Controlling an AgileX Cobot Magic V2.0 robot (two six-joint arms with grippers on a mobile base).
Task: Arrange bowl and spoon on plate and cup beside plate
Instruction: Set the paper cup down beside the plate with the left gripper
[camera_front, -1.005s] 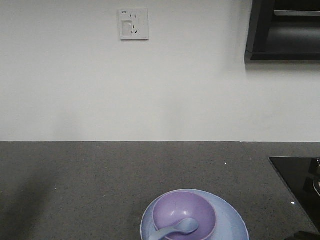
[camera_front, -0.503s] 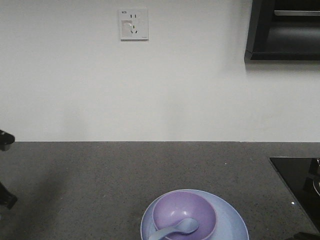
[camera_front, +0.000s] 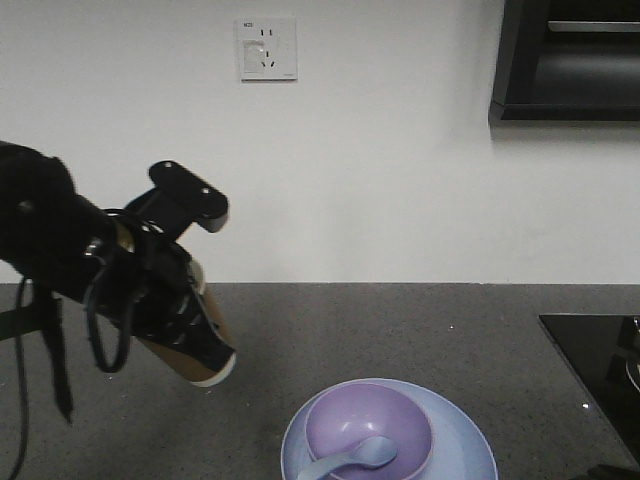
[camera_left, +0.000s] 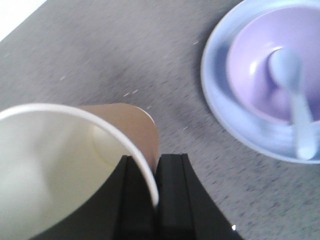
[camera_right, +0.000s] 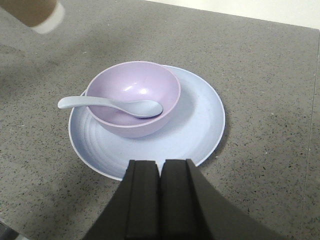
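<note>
Left arm has swung in from the left since a moment ago, its fingers (camera_left: 155, 200) pinching the cup (camera_front: 195, 345) rim, tilted above the counter (camera_front: 420, 320). Right fingers (camera_right: 160, 200) are looking closed, empty. Spoon (camera_right: 112, 105) is lying in the bowl (camera_right: 132, 97) on the plate (camera_right: 200, 120).

Lavender-purple bowl (camera_right: 132, 97); pale blue spoon (camera_right: 112, 105) and plate (camera_right: 200, 125); brown paper cup (camera_left: 125, 125), white inside, white base band; black gripper fingers (camera_right: 145, 200); speckled dark grey countertop (camera_right: 270, 75).
</note>
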